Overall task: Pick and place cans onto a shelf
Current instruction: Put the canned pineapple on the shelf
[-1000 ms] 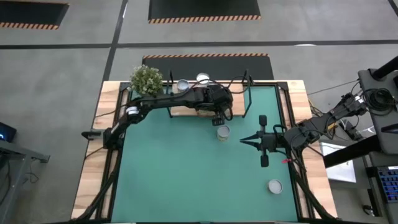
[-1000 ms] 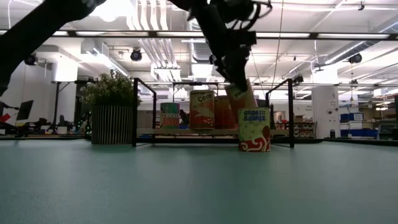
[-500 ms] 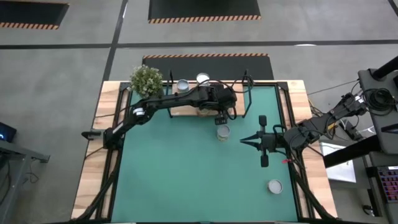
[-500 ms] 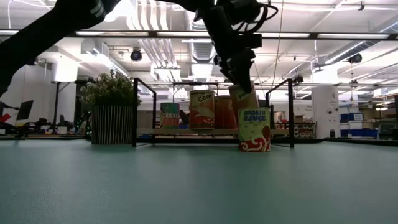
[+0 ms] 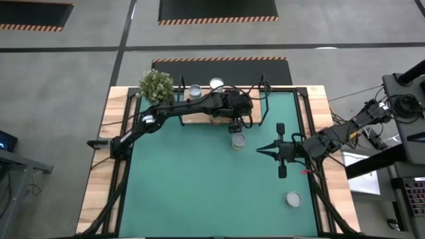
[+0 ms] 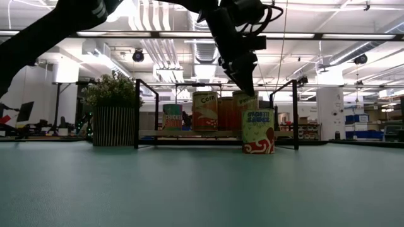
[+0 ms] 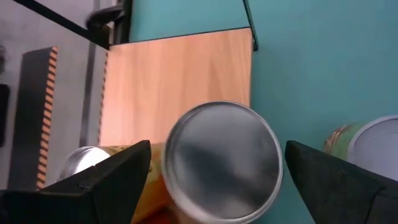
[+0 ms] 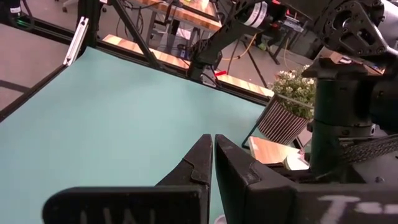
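Observation:
My left gripper [image 5: 236, 121] is open over the right part of the shelf [image 5: 196, 119], a light-brown board with black posts. Its fingers stand on either side of a silver-topped can [image 7: 224, 158], with a small gap on each side. That can [image 6: 244, 104] stands upright on the board next to an orange can [image 6: 227, 113], a "Corn" can [image 6: 205, 111] and a blue-green can [image 6: 172, 117]. A green-yellow can [image 5: 238, 140] stands on the mat just in front of the shelf. Another can [image 5: 293, 198] stands near the right front. My right gripper [image 5: 260, 150] is shut, over the mat's right side.
A potted plant [image 5: 157, 84] stands at the shelf's left end, and the blue-green and "Corn" cans [image 5: 195, 91] stand on the board to its right. The shelf's right black post [image 6: 295, 113] is close to the left gripper. Bare green mat [image 5: 192, 186] fills the near left.
The can under my left gripper hung tilted over the shelf's right part. It now stands upright on the board beside the orange can. My left gripper has tipped with it and moved slightly toward the shelf. My right arm has kept still.

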`<state>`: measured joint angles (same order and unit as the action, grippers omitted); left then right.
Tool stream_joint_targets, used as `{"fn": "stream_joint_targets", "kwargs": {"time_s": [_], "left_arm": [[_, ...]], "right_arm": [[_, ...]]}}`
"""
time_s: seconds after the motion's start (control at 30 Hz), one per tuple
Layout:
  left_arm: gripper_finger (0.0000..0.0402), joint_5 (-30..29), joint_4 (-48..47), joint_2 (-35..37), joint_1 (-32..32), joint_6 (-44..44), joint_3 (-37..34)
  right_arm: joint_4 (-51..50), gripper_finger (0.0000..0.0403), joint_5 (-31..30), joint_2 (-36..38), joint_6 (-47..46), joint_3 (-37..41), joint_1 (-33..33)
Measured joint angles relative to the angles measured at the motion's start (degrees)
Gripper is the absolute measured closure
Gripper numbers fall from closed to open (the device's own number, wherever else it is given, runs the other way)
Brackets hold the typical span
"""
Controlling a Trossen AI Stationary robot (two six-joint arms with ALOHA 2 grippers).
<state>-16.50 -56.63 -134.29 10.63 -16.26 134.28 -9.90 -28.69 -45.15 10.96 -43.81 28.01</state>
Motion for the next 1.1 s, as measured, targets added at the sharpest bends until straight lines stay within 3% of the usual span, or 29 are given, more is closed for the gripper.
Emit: {"fn": "stream_joint_targets", "kwargs": {"time_s": [0.3, 0.63, 0.73, 0.83, 1.1], "left_arm": [[0.0049, -6.91, -1.96, 4.78, -3.44, 1.48, -0.02], [0.0049, -16.90, -9.10, 13.13, -15.00, 4.69, -3.52], [0.0049, -17.63, -7.47, 18.37, -18.28, 6.23, -10.72], [0.0049, -20.68, -0.83, 25.36, -20.89, 8.58, -22.93], [0.0049, -26.26, 32.92, 44.12, -27.32, 7.61, -55.82]], "right_arm": [[-0.43, 0.0394, 0.00, -0.02, -0.06, 0.00, 0.00], [-0.59, 0.0394, -0.10, -0.22, -1.25, 0.00, -0.02], [-0.53, 0.0394, -2.63, -0.95, -2.22, 0.00, -0.02], [-0.43, 0.0394, -6.55, -1.92, -2.81, 0.00, -0.09], [-1.88, 0.0394, -11.89, -5.75, -9.62, -2.99, -3.50]]}}
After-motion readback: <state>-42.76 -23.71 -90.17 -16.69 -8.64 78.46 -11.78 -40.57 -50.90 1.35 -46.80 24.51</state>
